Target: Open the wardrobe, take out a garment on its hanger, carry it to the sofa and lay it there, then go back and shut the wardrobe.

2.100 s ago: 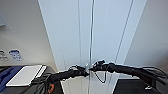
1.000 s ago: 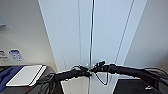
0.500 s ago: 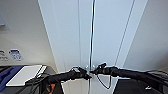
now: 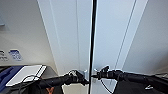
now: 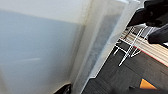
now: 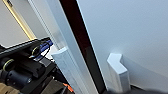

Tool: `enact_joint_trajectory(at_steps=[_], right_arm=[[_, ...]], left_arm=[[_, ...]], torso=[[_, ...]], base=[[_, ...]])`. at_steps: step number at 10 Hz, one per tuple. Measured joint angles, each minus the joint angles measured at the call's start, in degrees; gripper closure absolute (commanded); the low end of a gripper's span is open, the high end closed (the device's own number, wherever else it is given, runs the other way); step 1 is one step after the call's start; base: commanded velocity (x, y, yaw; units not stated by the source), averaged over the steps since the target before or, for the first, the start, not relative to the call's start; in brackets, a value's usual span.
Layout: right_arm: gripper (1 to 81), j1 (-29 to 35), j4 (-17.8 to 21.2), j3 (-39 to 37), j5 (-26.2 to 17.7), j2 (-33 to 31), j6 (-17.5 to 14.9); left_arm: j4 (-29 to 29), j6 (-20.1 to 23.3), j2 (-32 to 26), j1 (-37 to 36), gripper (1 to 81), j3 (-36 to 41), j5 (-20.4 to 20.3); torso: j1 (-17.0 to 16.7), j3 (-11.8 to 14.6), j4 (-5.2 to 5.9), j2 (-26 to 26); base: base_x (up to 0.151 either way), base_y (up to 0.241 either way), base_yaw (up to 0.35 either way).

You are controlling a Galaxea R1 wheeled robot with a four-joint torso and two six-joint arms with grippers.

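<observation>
With both grippers, left (image 4: 85, 80) and right (image 4: 96, 75), at the wardrobe (image 4: 110, 40) handles low centre, grip unreadable, I fear a slip off the small handles.

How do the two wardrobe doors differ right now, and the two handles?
A dark gap runs between the left door and the right door, so they stand slightly ajar. In the right wrist view the left handle shows as a long bar seen along its length; the right handle shows as a short block. The left gripper is by the left handle, the right gripper by the right one. Both doors are plain white.
</observation>
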Motion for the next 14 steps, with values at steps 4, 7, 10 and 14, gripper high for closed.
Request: enact_joint_trajectory(at_steps=[4,7,10,14], right_arm=[[1.0,-2.46,-1.50,9.74,-0.33,-6.69,-0.57],[1.0,-6.01,-1.60,16.60,4.17,-13.81,-0.94],[1.0,-9.05,-1.74,23.05,6.46,-21.27,-0.94],[1.0,-13.95,-2.33,27.62,12.95,-29.82,-0.99]], left_arm=[[0.33,-0.04,-10.75,1.35,1.0,15.54,0.52],[0.26,0.29,-19.91,1.58,1.0,26.99,-3.80],[0.61,1.04,-27.95,5.16,1.0,34.26,-7.41],[4.14,2.47,-34.40,13.21,1.0,36.90,-18.59]], torso=[[0.07,0.00,0.00,0.02],[0.07,0.00,0.00,0.02],[0.07,0.00,0.00,0.02],[0.07,0.06,0.00,0.02]], base=[[0.000,0.000,0.000],[0.000,0.000,0.000],[0.000,0.000,0.000],[0.000,0.000,0.000]])
